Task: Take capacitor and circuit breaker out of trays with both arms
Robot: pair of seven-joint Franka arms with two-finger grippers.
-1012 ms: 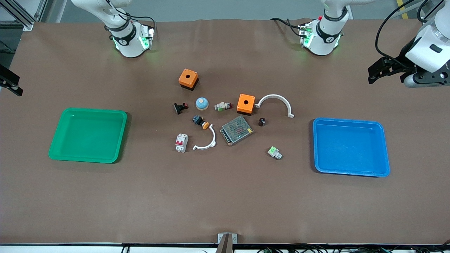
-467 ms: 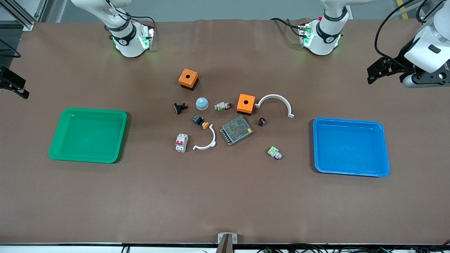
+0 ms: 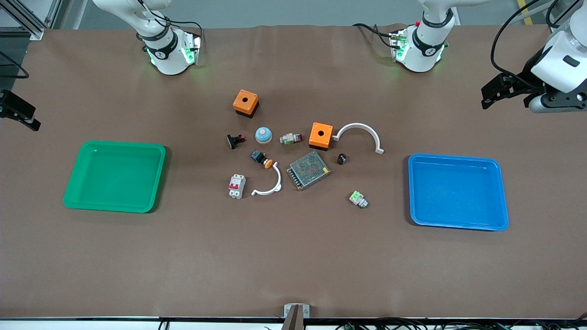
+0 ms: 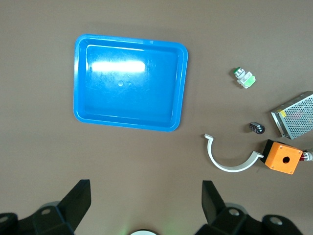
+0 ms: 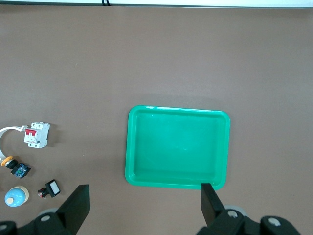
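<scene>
The capacitor [image 3: 341,159], a tiny black cylinder, stands on the brown mat near an orange box [image 3: 321,135]; it also shows in the left wrist view [image 4: 257,128]. The breaker [image 3: 237,186], white-grey with a red lever, lies toward the right arm's end of the cluster and shows in the right wrist view [image 5: 37,135]. My left gripper [image 3: 491,95] hangs open and empty, high over the mat near the blue tray [image 3: 458,192]; its fingers stand wide apart [image 4: 145,201]. My right gripper [image 3: 19,111] is open and empty near the green tray [image 3: 114,176], fingers wide apart [image 5: 145,203].
Around the two parts lie a second orange box [image 3: 246,103], two white arcs [image 3: 360,135] [image 3: 270,183], a metal mesh box [image 3: 308,170], a blue dome [image 3: 263,134], two green-and-white connectors [image 3: 292,138] [image 3: 358,199], a black clip [image 3: 235,140] and an orange-capped button [image 3: 262,159].
The right gripper has come slightly farther into the front view. The left wrist has hardly moved. Nothing on the table has moved.
</scene>
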